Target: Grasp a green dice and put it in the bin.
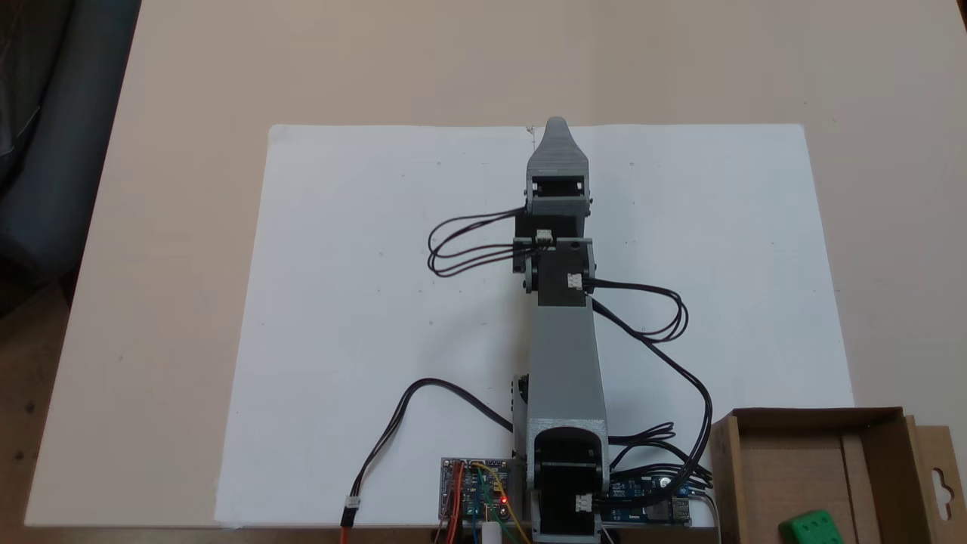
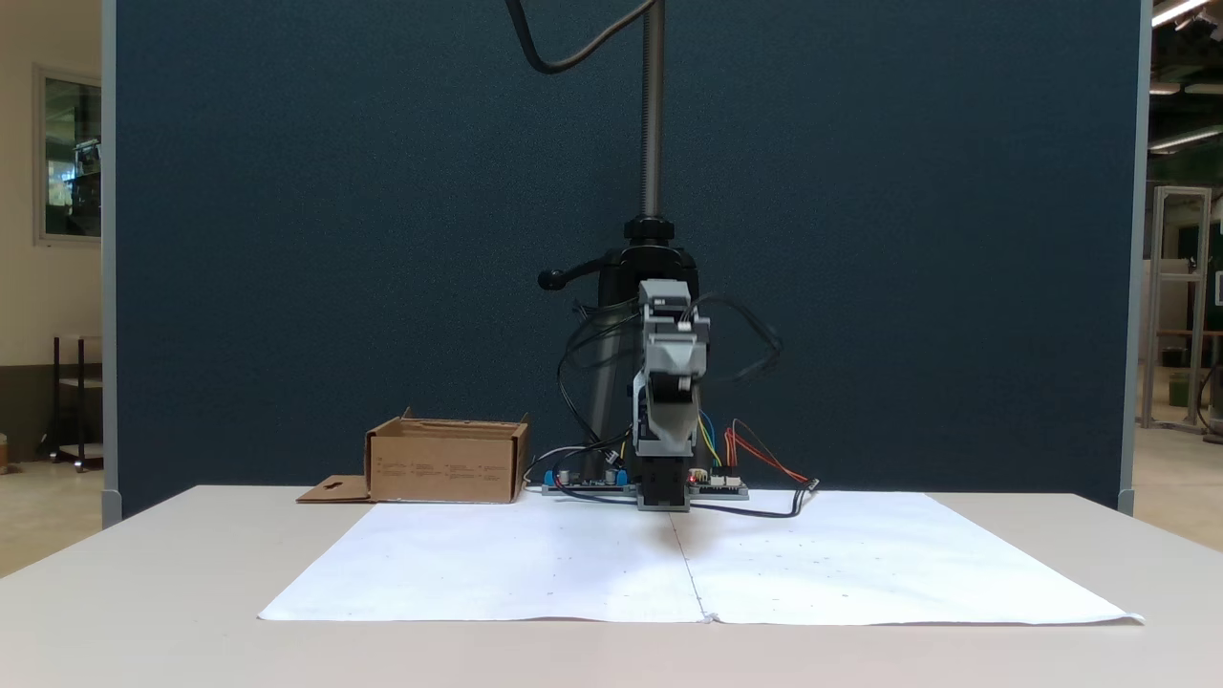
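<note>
The green dice [image 1: 812, 527] lies inside the bin [image 1: 816, 415], near its lower edge at the bottom right of a fixed view. The same brown cardboard bin [image 2: 444, 468] stands left of the arm's base in a fixed view, where its walls hide the dice. My gripper [image 1: 557, 125] is stretched out over the far edge of the white paper, well away from the bin. From above only one grey pointed tip shows, with nothing seen in it. Seen from the front, my gripper [image 2: 672, 358] faces the camera, raised above the table, and its jaws cannot be made out.
A large white paper sheet [image 1: 378, 264] covers the middle of the beige table. Circuit boards [image 1: 476, 491] and looping black cables [image 1: 680, 363] sit around the arm's base. The bin's flap with a hang-hole [image 1: 940, 483] lies flat beside it. A camera pole [image 2: 653, 115] rises behind the arm.
</note>
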You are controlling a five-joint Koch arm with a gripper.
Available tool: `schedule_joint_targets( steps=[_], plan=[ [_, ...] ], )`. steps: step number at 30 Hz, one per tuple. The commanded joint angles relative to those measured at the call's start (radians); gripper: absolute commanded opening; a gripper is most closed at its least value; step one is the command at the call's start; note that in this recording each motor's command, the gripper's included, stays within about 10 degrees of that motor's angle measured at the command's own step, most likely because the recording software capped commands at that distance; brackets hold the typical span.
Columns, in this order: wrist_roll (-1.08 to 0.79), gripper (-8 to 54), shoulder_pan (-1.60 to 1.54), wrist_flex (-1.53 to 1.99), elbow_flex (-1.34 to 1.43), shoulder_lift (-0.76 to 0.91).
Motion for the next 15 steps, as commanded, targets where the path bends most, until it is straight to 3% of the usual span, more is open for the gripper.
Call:
schedule_joint_targets(
  steps=[1,15],
  plan=[
    [-0.077,43.4,0.020,-0.165,0.054,0.064],
    [-0.043,43.4,0.064,-0.630,0.612,0.178]
  ],
)
